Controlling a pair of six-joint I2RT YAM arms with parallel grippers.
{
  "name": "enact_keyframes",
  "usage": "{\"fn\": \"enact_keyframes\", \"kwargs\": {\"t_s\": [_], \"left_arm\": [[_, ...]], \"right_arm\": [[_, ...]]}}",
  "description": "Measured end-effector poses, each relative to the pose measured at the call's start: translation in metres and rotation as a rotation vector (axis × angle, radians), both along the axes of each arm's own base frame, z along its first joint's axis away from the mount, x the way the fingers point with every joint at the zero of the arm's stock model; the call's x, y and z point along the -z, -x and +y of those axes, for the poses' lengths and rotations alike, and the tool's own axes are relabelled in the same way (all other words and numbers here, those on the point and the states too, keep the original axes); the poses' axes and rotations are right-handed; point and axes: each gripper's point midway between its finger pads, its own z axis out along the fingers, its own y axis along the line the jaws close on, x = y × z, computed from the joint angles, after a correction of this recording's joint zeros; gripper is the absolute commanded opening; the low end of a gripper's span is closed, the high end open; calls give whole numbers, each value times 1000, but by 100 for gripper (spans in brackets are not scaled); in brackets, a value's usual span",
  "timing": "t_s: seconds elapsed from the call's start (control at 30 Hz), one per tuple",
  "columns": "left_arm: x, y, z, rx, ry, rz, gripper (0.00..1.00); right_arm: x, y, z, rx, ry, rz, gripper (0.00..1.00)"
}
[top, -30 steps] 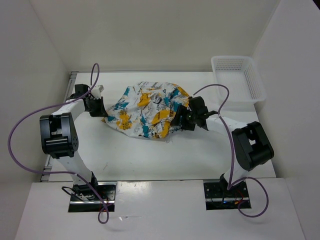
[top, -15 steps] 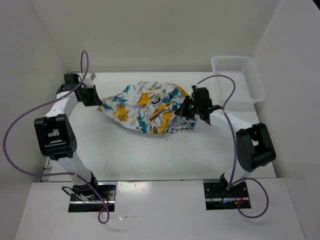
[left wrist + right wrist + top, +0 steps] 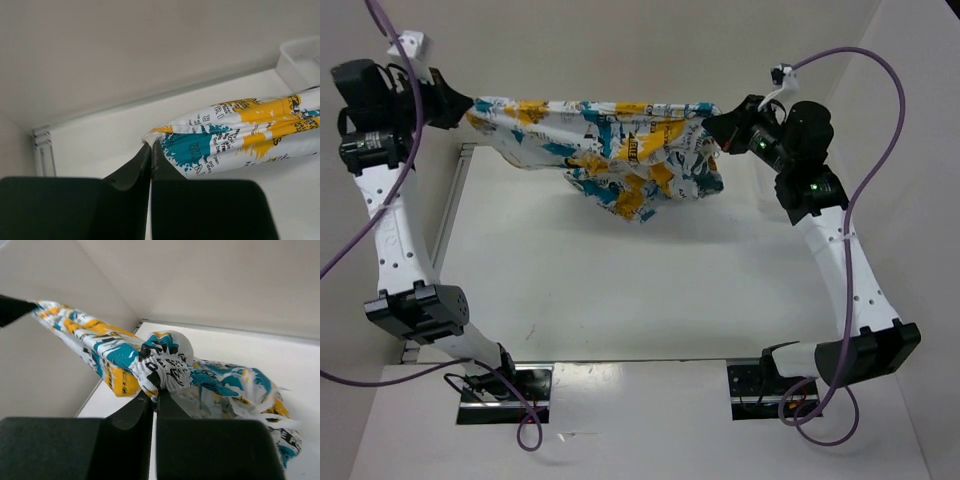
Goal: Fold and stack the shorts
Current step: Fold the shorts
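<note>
The shorts, white with a teal, yellow-orange and black print, hang stretched in the air between both raised arms, high over the table. My left gripper is shut on their left corner; in the left wrist view the fabric edge of the shorts is pinched at my left gripper. My right gripper is shut on the gathered waistband at the right end; in the right wrist view the shorts bunch right above my right gripper. The middle of the cloth sags down below the taut top edge.
The white table lies below, inside white walls. A metal rail runs along its left edge. A white mesh basket shows at the table's far right in the left wrist view; my right arm hides it from above.
Both arms have risen from the table and moved apart, lifting the shorts off the surface and stretching them out. My right gripper closed on the waistband within the last second.
</note>
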Motion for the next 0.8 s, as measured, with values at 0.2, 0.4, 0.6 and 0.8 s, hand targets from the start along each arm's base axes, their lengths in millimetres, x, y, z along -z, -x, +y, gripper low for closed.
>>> {"fn": "enact_keyframes", "kwargs": {"t_s": [0.2, 0.4, 0.6, 0.8], "left_arm": [[-110, 55, -8, -15, -89, -246, 0], [-219, 122, -11, -141, -206, -545, 0], [-268, 161, -10, -243, -249, -710, 0], [-231, 96, 3, -165, -221, -599, 0]], "right_arm": [[-47, 26, 0, -36, 29, -105, 0], [-91, 70, 34, -124, 33, -194, 0], [-131, 126, 47, -208, -15, -294, 0], [-106, 131, 38, -164, -49, -239, 0]]}}
